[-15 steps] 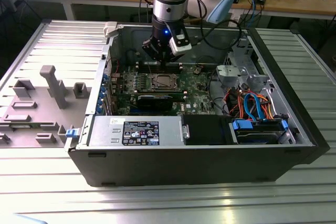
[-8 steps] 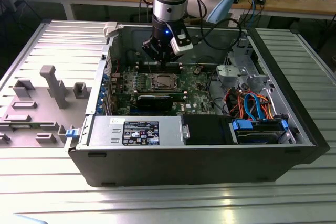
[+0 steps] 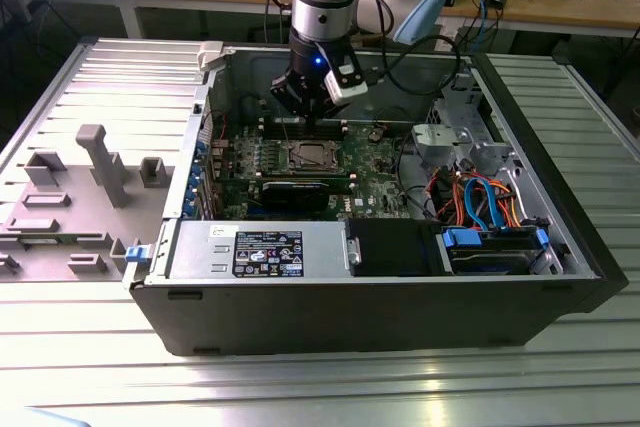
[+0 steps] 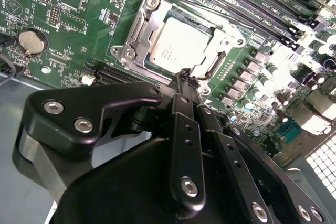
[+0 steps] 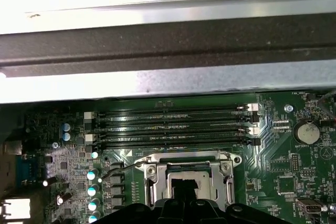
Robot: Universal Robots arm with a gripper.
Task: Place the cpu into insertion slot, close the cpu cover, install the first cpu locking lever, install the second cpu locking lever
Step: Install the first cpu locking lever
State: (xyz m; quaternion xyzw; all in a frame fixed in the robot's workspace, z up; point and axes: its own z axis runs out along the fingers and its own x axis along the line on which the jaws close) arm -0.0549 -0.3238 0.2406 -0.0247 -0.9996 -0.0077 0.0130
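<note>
Already your gripper (image 4: 184,75), fingers pinched together, empty, hovers at the cpu cover (image 4: 137,35) edge over the cpu (image 4: 176,45); misaligned push could bend socket pins.

cpu (image 4: 178,45) seated in insertion slot (image 4: 137,32), cover (image 4: 220,56) closed

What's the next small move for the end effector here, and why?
Probably a short nudge onto the thin wire lever to start latching it. The silvery square cpu already sits under the closed silver metal frame cover, the black end effector is at its edge, and the lever juts out sideways, seemingly unlatched.
</note>
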